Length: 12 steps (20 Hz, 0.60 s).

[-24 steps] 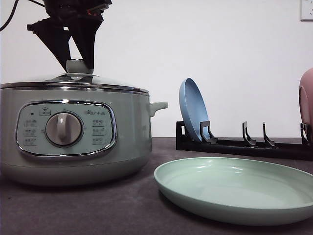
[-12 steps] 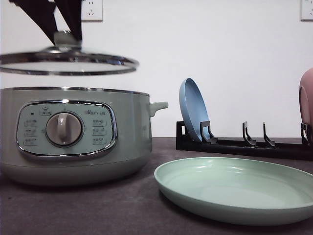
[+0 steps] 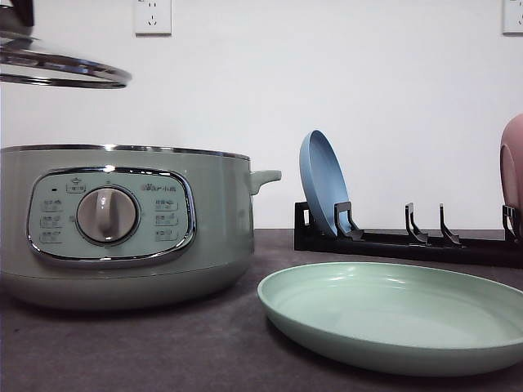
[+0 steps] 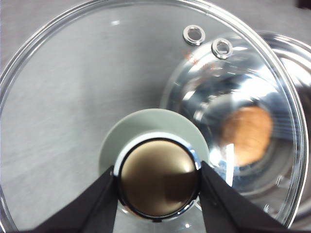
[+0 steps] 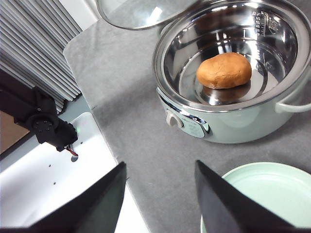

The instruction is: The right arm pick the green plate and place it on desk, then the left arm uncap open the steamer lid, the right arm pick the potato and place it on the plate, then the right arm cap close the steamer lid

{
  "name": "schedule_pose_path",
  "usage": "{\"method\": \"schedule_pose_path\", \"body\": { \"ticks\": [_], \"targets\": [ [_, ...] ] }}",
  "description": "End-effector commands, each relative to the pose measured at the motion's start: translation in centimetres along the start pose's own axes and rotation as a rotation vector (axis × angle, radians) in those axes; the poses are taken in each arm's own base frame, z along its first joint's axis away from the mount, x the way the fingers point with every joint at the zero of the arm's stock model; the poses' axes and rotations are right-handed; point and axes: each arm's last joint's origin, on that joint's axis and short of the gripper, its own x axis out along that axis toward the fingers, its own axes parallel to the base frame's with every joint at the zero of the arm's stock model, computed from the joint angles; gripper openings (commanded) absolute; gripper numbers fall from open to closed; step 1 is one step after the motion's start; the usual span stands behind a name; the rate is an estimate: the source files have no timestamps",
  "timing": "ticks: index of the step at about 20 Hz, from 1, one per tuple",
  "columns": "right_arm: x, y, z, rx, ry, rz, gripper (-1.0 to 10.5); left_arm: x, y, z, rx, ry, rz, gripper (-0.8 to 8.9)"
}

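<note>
In the front view the green plate (image 3: pixel 398 314) lies flat on the desk (image 3: pixel 163 351), just beside the steamer (image 3: pixel 122 224), so the first step looks done. The steamer's top is bare, and the steamer lid (image 3: pixel 61 69) hangs in the air well above it at the upper corner of the picture, partly cut off; only the tips of the left gripper show here, at the lid's knob. A blue plate (image 3: pixel 323 181) stands upright in a black rack (image 3: pixel 409 241) behind. In the left wrist view the left gripper (image 4: pixel 158 182) has its jaws closed on either side of the lid's knob (image 4: pixel 156 182), holding it, and through the glass the potato (image 4: pixel 245 133) is seen in the steel pot below, off to one side of the lid. In the right wrist view the right gripper (image 5: pixel 158 194) hangs high over the desk with its jaws part open and empty; the potato (image 5: pixel 224 70) sits in the open pot, the plate's rim (image 5: pixel 252 170) is close to the steamer, and the raised lid (image 5: pixel 136 12) is clear of the opening. By my judgement the uncapping is all but finished; moving the potato to the plate and closing the lid are left.
</note>
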Motion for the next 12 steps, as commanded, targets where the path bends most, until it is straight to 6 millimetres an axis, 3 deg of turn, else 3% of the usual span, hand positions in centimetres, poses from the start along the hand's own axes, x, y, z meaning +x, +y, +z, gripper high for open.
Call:
{"method": "schedule_pose_path", "body": {
  "ticks": [1, 6, 12],
  "targets": [
    [0.5, -0.1, 0.7, 0.04, -0.007, -0.003, 2.3, -1.1, 0.8, 0.3, -0.024, -0.06, 0.02, 0.08],
    [2.9, -1.3, 2.2, 0.13, 0.016, -0.003, 3.3, -1.1, 2.4, 0.2, -0.065, -0.06, 0.055, 0.08],
    [8.0, -3.2, 8.0, 0.165, 0.049, 0.029, 3.3, -1.2, 3.6, 0.0, -0.096, -0.06, 0.08, 0.07]
  ]
}}
